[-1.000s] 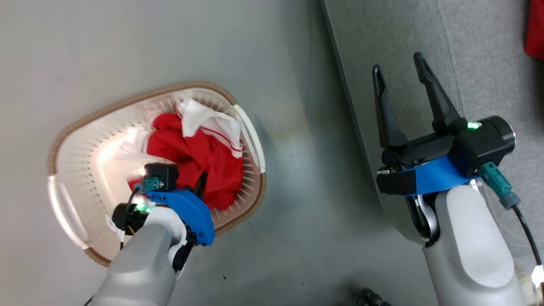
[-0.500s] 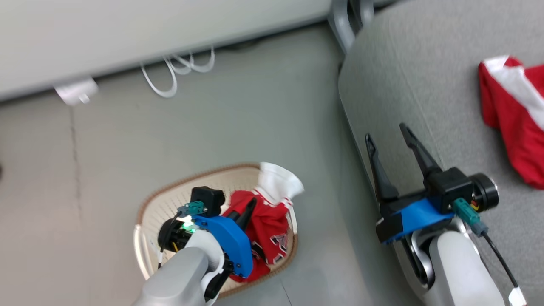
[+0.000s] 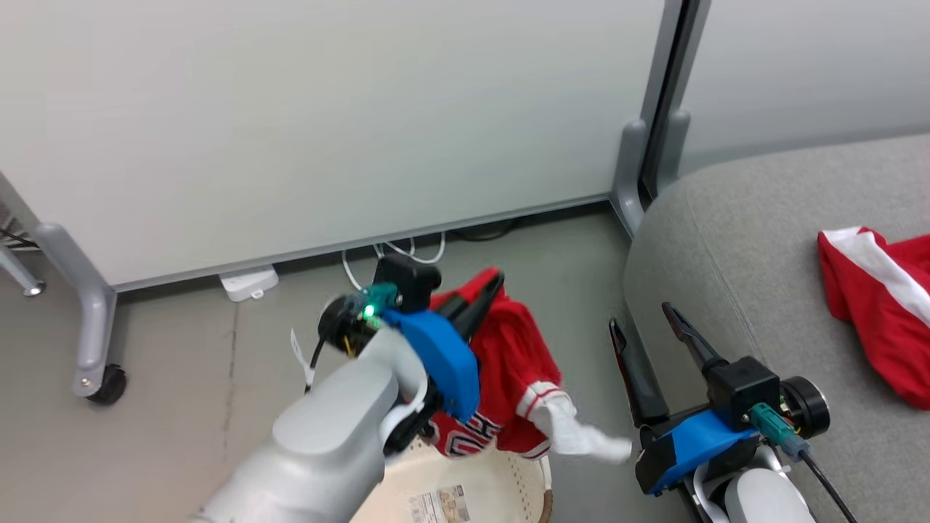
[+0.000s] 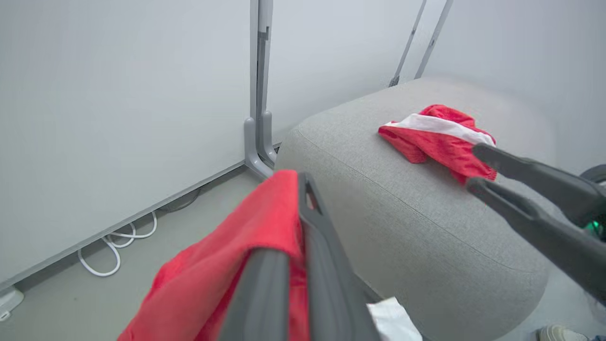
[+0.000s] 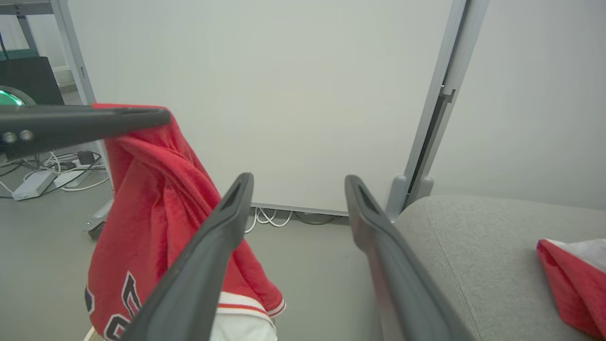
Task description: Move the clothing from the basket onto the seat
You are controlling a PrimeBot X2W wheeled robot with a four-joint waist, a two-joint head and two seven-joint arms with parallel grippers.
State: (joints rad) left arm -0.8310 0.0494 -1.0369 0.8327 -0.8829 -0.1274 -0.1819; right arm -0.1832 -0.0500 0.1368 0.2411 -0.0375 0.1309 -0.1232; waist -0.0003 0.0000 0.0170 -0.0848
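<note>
Transfer step: the left gripper [image 3: 485,290], jaws clamped on a soft red, white-trimmed garment [image 3: 516,363] that hung above the cream perforated plastic basket [image 3: 508,483], probably needed next to swing rightward over the large grey upholstered seat [image 3: 734,240], while the right gripper [image 3: 642,317] stood with jaws apart, empty.

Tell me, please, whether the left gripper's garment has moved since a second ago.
Yes, upward. The garment lay inside the basket; it now hangs above it, pinched in the left gripper.

The head camera looks forward and down from beside the seat [image 3: 726,240]. Both wrist cameras sit lower near its end, facing the panel [image 3: 327,109] behind; all share it.
</note>
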